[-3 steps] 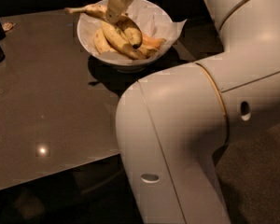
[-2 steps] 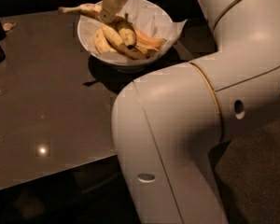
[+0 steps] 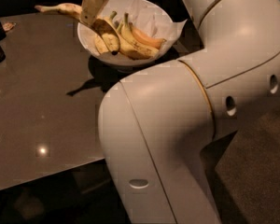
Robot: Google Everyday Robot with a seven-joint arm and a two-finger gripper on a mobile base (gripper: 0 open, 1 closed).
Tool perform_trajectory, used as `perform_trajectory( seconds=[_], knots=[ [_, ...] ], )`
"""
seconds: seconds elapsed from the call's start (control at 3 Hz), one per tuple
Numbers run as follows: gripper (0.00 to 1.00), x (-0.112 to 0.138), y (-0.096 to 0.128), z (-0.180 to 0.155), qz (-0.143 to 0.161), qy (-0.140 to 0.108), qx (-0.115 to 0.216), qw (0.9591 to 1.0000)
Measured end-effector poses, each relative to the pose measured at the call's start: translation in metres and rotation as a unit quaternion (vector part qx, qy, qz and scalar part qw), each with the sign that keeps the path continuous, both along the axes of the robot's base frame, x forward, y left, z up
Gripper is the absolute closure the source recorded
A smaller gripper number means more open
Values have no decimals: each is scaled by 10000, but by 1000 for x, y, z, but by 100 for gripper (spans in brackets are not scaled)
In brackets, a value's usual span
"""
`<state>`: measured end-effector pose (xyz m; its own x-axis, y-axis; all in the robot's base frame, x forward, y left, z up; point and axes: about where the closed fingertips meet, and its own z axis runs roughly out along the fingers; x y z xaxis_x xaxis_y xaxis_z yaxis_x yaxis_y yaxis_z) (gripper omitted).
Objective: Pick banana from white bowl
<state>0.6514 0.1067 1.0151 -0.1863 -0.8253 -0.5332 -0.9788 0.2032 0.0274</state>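
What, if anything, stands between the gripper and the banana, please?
Nothing visible does. The gripper holds the banana over the left rim of the bowl, and the other bananas lie to its right.

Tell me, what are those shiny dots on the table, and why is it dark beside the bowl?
Camera view: the dots are glare from lights on the glossy table; the dark patch is the shadow of the bowl, with a thin streak probably cast by the banana in the gripper above the left rim.
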Motion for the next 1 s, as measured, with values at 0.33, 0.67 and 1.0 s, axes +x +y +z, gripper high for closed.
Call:
perform_trajectory(
  seconds=[0.33, 0.67, 1.0],
  knots=[
    [100, 0, 0, 0, 0, 0, 1, 10000],
    [100, -9, 7, -1, -41, 183, 89, 9998],
    [100, -26, 11, -2, -122, 460, 175, 9987]
  ],
)
